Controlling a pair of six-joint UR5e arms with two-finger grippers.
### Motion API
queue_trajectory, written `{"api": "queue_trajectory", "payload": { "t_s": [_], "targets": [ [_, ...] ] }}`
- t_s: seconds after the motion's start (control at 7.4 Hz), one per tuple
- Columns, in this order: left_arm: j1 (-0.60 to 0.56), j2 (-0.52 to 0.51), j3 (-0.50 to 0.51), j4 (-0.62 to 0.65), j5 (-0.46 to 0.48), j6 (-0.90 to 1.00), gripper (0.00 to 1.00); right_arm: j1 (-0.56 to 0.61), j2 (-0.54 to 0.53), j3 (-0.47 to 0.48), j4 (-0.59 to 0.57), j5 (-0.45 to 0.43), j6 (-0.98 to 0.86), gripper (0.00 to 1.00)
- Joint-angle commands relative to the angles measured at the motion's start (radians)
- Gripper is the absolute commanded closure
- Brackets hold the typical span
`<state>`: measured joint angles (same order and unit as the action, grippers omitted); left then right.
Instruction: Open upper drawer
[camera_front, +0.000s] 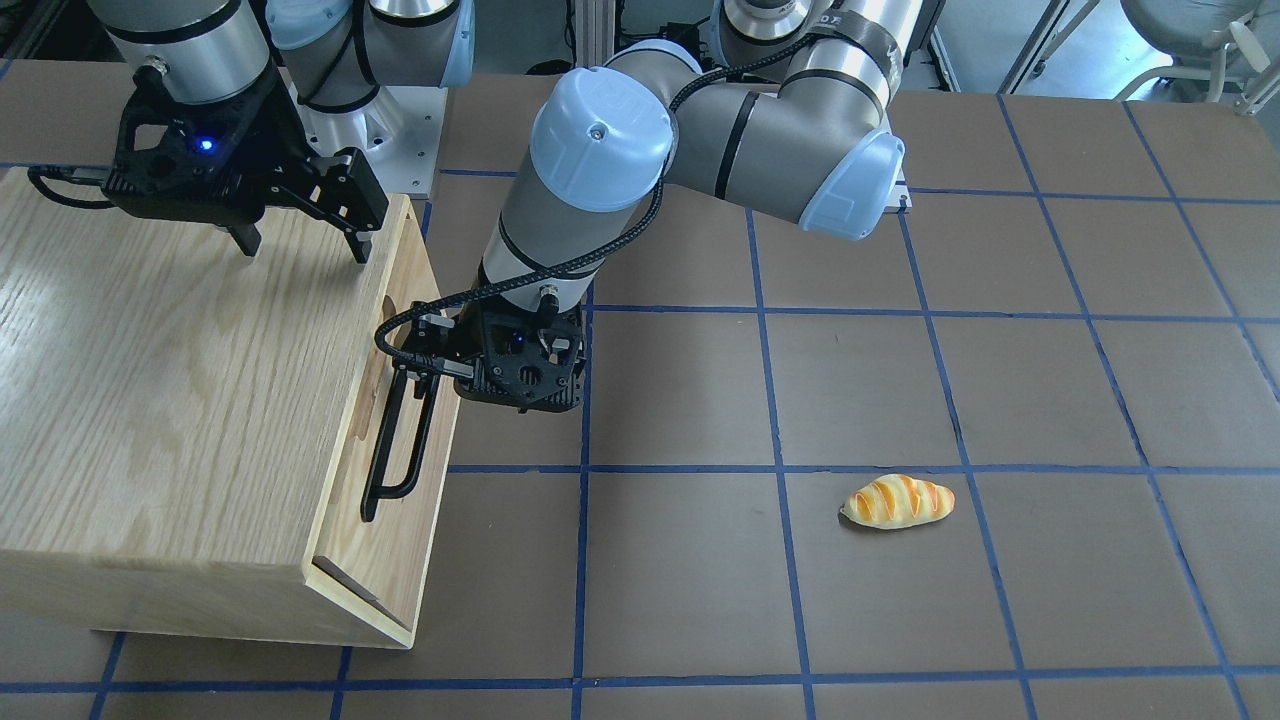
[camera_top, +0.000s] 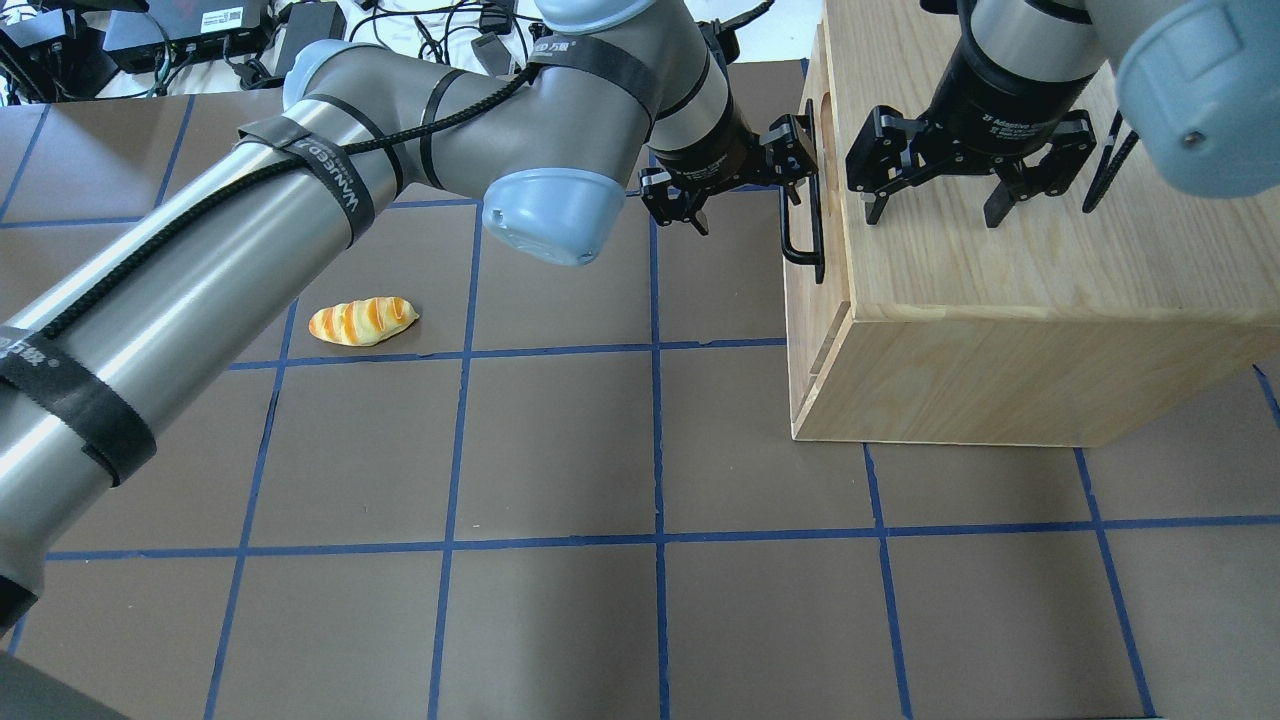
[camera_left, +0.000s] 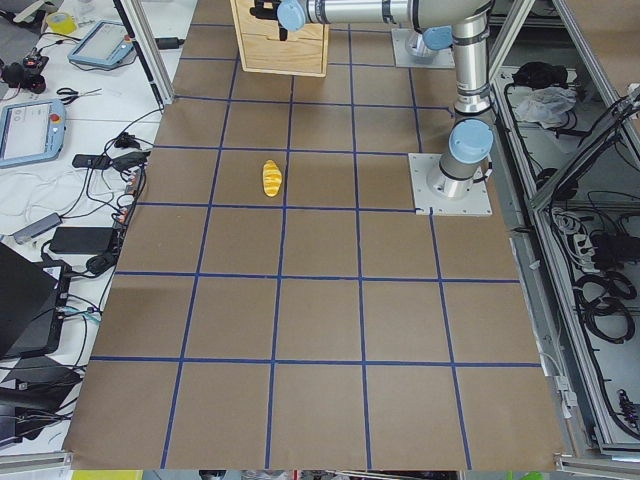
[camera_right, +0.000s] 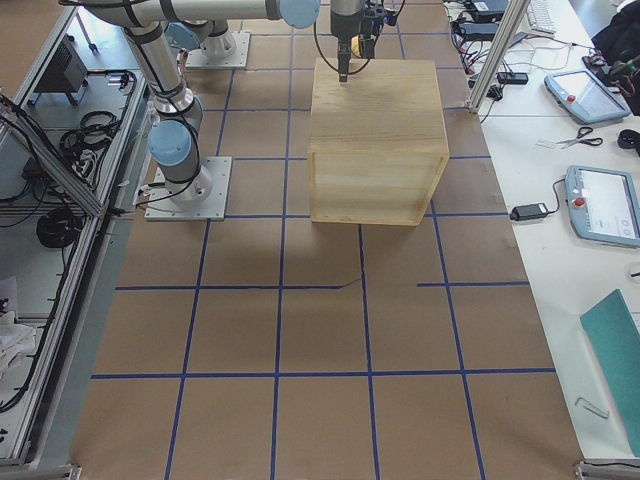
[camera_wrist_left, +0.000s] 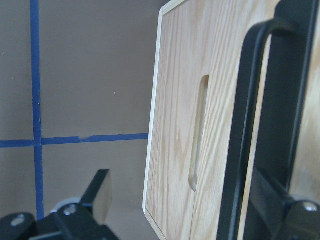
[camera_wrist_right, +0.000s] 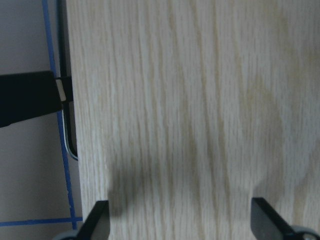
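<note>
Left fingers (camera_wrist_left: 100, 195) apart at upper drawer (camera_front: 425, 290) handle (camera_front: 400, 440) | right fingers (camera_front: 358, 200) apart above cabinet (camera_front: 180, 380) top | bread roll (camera_front: 898, 502) well apart

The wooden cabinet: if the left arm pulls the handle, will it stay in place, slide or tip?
The cabinet looks big, solid and broad-based, so tipping seems unlikely. Nothing seems to fix it to the smooth table, so it might slide with a hard pull on the handle. The open right gripper above its top could hold it down.
</note>
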<state>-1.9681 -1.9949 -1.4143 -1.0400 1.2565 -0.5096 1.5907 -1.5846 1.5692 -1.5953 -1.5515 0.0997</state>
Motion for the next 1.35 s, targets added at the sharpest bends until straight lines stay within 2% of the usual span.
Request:
{"api": "queue_trajectory", "payload": {
  "t_s": [0.0,0.54,0.95,1.22],
  "targets": [
    [0.000,-0.004,0.000,0.000,0.007,0.006,0.00,0.000,0.000,0.000,0.000,-0.001,0.000,0.00],
    [0.000,-0.001,0.008,-0.002,0.107,0.035,0.00,0.000,0.000,0.000,0.000,0.001,0.000,0.00],
    [0.000,0.002,0.008,-0.008,0.110,0.034,0.00,0.000,0.000,0.000,0.000,-0.001,0.000,0.00],
    [0.001,0.008,0.006,-0.015,0.153,0.036,0.00,0.000,0.000,0.000,0.000,0.001,0.000,0.00]
  ]
}}
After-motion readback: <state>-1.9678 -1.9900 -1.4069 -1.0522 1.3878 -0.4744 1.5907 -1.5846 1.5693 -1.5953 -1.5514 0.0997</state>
